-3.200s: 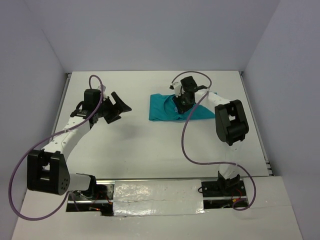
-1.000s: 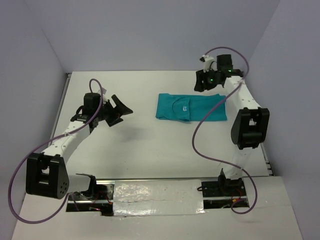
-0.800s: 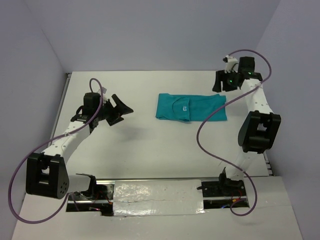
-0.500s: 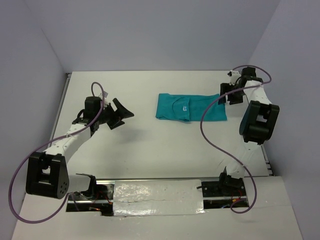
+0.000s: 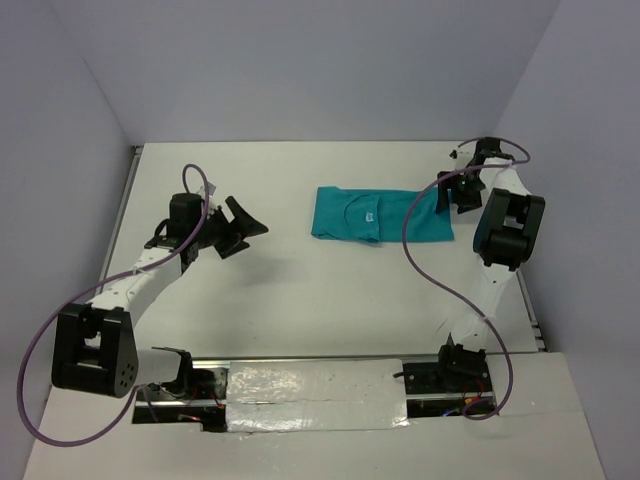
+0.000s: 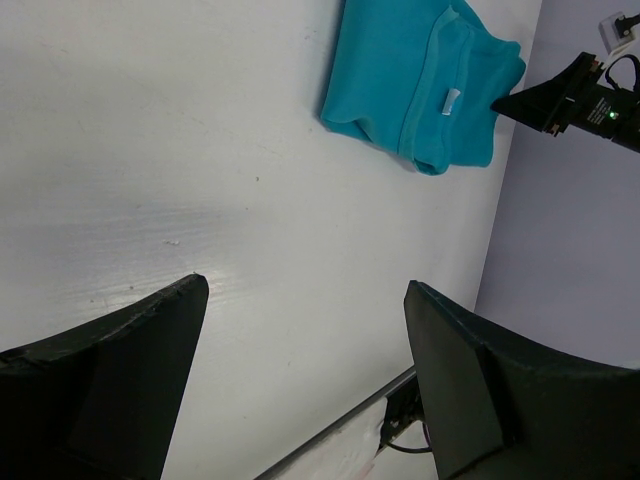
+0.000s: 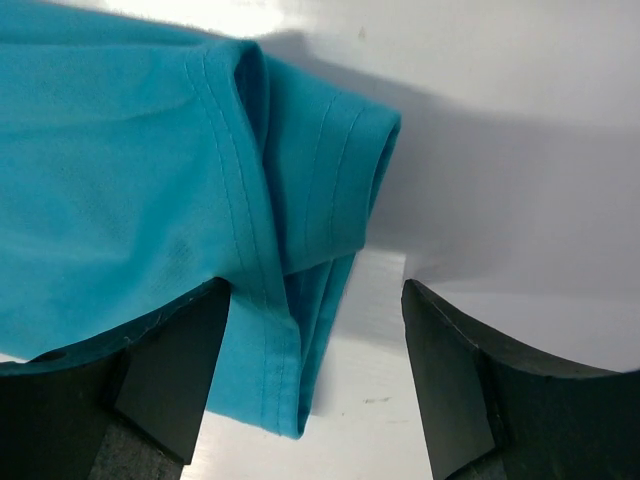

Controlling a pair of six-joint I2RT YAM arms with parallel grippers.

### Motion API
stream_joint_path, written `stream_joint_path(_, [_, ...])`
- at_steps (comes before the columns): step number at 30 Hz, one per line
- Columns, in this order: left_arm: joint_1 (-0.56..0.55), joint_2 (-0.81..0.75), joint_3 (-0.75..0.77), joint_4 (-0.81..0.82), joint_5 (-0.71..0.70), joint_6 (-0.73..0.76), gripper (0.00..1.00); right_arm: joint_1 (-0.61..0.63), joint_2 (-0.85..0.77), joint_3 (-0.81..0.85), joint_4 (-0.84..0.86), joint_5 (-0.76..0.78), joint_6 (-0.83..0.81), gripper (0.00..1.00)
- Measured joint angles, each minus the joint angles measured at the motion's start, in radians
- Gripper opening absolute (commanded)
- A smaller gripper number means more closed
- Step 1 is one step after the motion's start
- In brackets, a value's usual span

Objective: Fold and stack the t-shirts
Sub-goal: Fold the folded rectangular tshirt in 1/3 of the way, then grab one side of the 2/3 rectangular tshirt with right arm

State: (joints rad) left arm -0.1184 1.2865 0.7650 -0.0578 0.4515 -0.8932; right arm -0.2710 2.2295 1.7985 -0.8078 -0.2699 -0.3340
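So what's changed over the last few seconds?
The right gripper let go of the t-shirt, swung out to the far right, then came down at the cloth's right end, fingers open astride its edge. The t-shirt now lies a little further right, still a flat strip about as long as before. The left gripper hangs open over the table, barely moved.
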Motion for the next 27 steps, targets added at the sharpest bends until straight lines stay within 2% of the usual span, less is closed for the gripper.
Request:
stream_joint_path(5, [0.000, 0.005, 0.000, 0.000, 0.000, 0.000, 0.93, 0.004, 0.051, 0.082, -0.014, -0.017, 0.005, 0.75])
stream_joint_path(14, [0.000, 0.007, 0.000, -0.002, 0.000, 0.000, 0.93, 0.018, 0.062, 0.090, -0.040, -0.043, 0.011, 0.68])
stream_joint_path(18, [0.000, 0.007, 0.000, -0.001, 0.000, -0.001, 0.93, 0.022, 0.076, 0.110, -0.074, -0.061, 0.004, 0.57])
stream_joint_path(21, [0.000, 0.007, 0.000, -0.001, 0.000, -0.001, 0.93, 0.024, 0.081, 0.115, -0.093, -0.071, -0.002, 0.38])
stream_joint_path(24, [0.000, 0.007, 0.000, -0.001, 0.000, -0.001, 0.93, 0.027, 0.088, 0.119, -0.108, -0.074, -0.004, 0.32])
stream_joint_path(26, [0.000, 0.007, 0.000, -0.002, -0.001, -0.001, 0.93, 0.029, 0.094, 0.127, -0.116, -0.077, -0.005, 0.13])
stream_joint_path(27, [0.000, 0.007, 0.000, -0.002, 0.000, -0.001, 0.93, 0.029, 0.097, 0.129, -0.117, -0.079, -0.006, 0.09])
